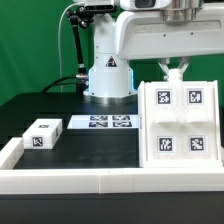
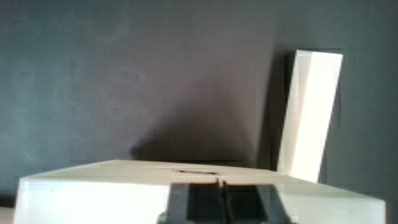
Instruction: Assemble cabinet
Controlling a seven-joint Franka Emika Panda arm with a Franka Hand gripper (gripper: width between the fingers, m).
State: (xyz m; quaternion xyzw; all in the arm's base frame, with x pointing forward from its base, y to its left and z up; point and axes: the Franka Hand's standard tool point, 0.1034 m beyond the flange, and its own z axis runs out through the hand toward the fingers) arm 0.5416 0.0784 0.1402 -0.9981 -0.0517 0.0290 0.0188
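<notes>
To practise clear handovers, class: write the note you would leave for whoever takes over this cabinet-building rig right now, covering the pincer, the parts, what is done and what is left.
Pincer: down at the top edge of the cabinet; it is shut.
Cabinet: tilted back on the table at the exterior view's right, four tags facing the camera.
Small tagged white block: loose on the table at the exterior view's left, well apart from the cabinet.
Marker board: flat between them.
Done: main box is partly tipped up.
Left: the loose block is not yet fitted.
</notes>
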